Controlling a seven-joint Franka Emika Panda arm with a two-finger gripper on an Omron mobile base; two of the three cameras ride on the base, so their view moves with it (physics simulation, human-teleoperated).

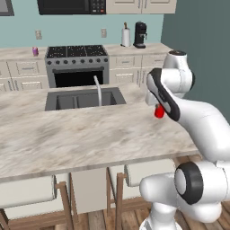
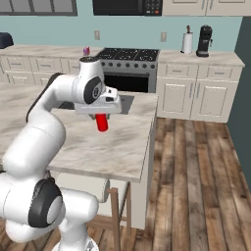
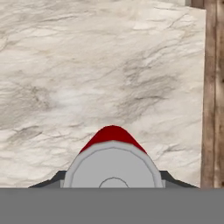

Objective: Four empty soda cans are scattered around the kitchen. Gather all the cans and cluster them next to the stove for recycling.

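Above the island counter (image 2: 117, 147), the gripper (image 2: 100, 116) is closed narrowly on a red can (image 2: 102, 122), held upright clear of the marble. What seems a purple can (image 1: 35, 51) stands beside the stove (image 1: 77, 65).

The near island counter (image 1: 90, 139) has a marble top; a dark sink (image 1: 83, 99) with a curved faucet (image 1: 98, 89) is set in its far part; on the far counter (image 1: 22, 53), left of the stove (image 1: 77, 63), stands a purple-pink can (image 1: 35, 51); at the far right stand a paper-towel roll (image 1: 126, 37) and a coffee machine (image 1: 140, 35).
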